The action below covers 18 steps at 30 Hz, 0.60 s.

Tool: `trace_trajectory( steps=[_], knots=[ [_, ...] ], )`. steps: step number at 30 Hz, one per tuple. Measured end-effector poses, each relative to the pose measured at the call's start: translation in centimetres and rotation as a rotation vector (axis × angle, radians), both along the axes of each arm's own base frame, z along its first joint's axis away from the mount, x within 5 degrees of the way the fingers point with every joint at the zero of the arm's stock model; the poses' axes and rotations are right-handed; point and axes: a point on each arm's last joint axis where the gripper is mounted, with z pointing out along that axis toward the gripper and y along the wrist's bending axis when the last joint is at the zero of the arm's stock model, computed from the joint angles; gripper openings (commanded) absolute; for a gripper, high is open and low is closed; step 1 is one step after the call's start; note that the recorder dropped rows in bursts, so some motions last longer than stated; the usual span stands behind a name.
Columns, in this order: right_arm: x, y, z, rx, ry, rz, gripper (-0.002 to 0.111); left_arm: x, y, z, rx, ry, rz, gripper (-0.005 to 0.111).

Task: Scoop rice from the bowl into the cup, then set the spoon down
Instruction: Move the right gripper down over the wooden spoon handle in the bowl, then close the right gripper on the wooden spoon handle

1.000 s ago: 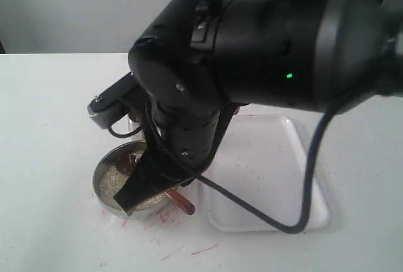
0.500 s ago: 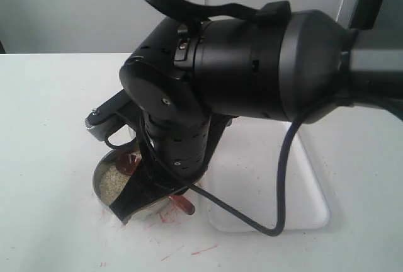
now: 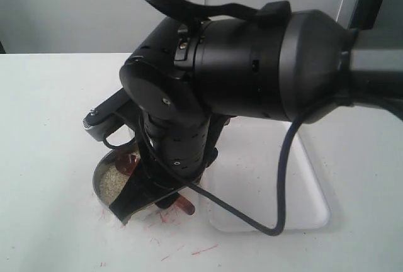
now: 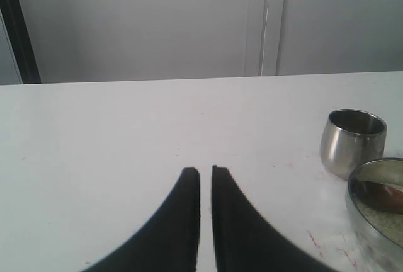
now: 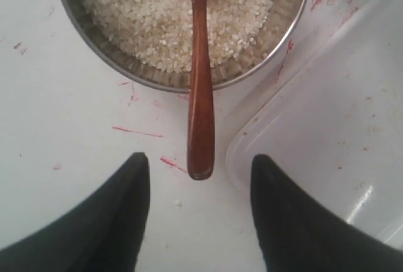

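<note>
The steel bowl [image 5: 291,17] holds off-white rice [image 5: 145,14]. The brown wooden spoon [image 5: 200,96] rests with its head in the rice, and its handle sticks out over the rim. My right gripper [image 5: 199,158] is open, one finger on each side of the handle's end, touching nothing. In the exterior view the right arm covers most of the bowl [image 3: 101,181], and the spoon's handle end [image 3: 184,205] shows below it. The small steel cup [image 4: 352,135] stands just beyond the bowl [image 4: 352,191]. Off to the side of the cup, my left gripper [image 4: 203,170] hovers slightly open and empty over bare table.
A clear plastic tray [image 3: 302,177] lies right of the bowl; its corner [image 5: 327,114] comes close to the spoon handle. Red scribble marks [image 5: 135,131] dot the white table around the bowl. The right arm's black cable [image 3: 283,158] hangs over the tray.
The right arm has shifted slightly left and lower over the bowl's near edge since a second ago. The spoon and bowl have not moved.
</note>
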Motion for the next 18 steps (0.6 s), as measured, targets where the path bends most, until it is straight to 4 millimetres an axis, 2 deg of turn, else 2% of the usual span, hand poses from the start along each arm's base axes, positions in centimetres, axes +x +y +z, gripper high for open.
trace_trajectory(
  steps=[6, 13, 18],
  knots=[
    [0.1, 0.2, -0.6, -0.013, 0.011, 0.013, 0.048, 0.0, 0.0, 0.0, 0.0, 0.0, 0.0, 0.014],
    [0.7, 0.8, -3.1, -0.065, 0.05, 0.032, 0.048, 0.0, 0.0, 0.0, 0.0, 0.0, 0.0, 0.014],
    [1.1, 1.1, -3.9, -0.077, 0.036, 0.047, 0.048, 0.0, 0.0, 0.0, 0.0, 0.0, 0.0, 0.014]
  ],
)
